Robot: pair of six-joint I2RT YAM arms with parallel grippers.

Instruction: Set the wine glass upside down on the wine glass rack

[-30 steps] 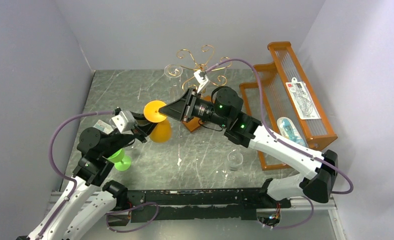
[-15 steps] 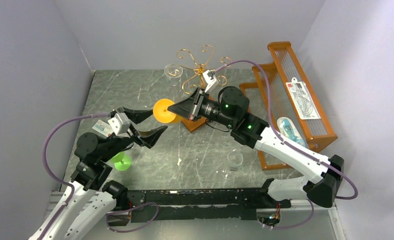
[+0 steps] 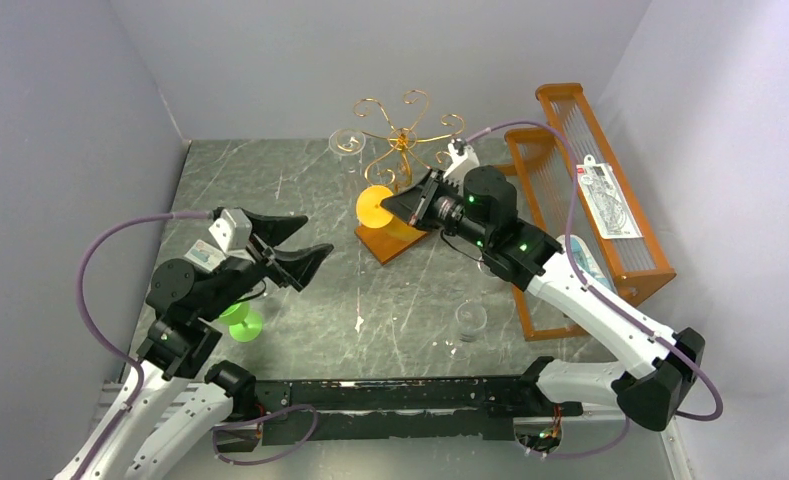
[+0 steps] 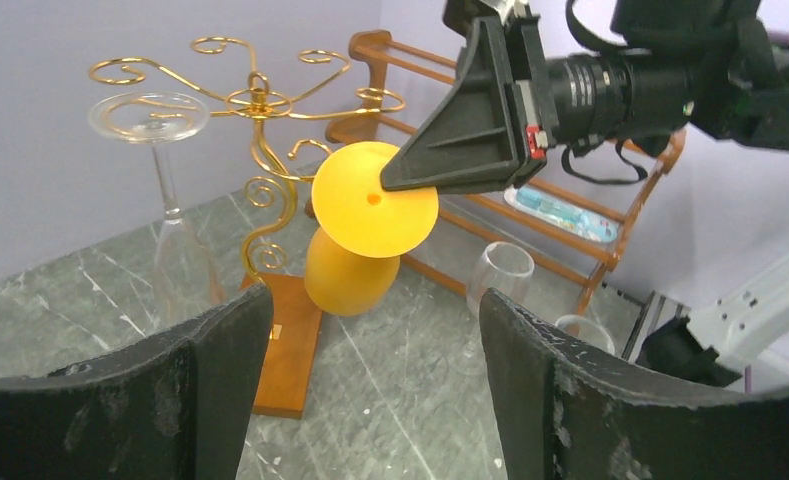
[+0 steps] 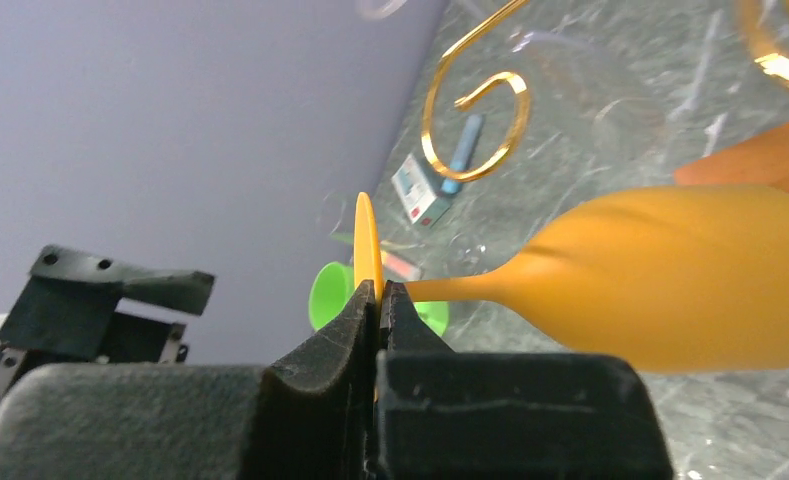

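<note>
An orange wine glass point(image 3: 375, 207) hangs upside down in the air, bowl down, just left of the wine glass rack's post. My right gripper point(image 3: 390, 207) is shut on the rim of its round foot point(image 5: 367, 235), and the bowl point(image 5: 670, 280) juts out beside the fingers. The wine glass rack point(image 3: 402, 128) is gold wire with scroll arms on a brown wooden base point(image 3: 390, 243). A clear glass point(image 3: 345, 140) hangs from its left arm. My left gripper point(image 3: 295, 243) stands open and holds nothing, well left of the orange glass point(image 4: 350, 275).
A green glass point(image 3: 240, 320) lies under the left arm. A clear glass point(image 3: 470, 320) stands near the front, another point(image 4: 500, 280) by the orange slatted shelf point(image 3: 590, 200) on the right. A small packet point(image 3: 205, 253) lies at the left.
My left gripper opened and let go of the orange glass. The right gripper closed on the glass's foot and carried it right, up to the rack.
</note>
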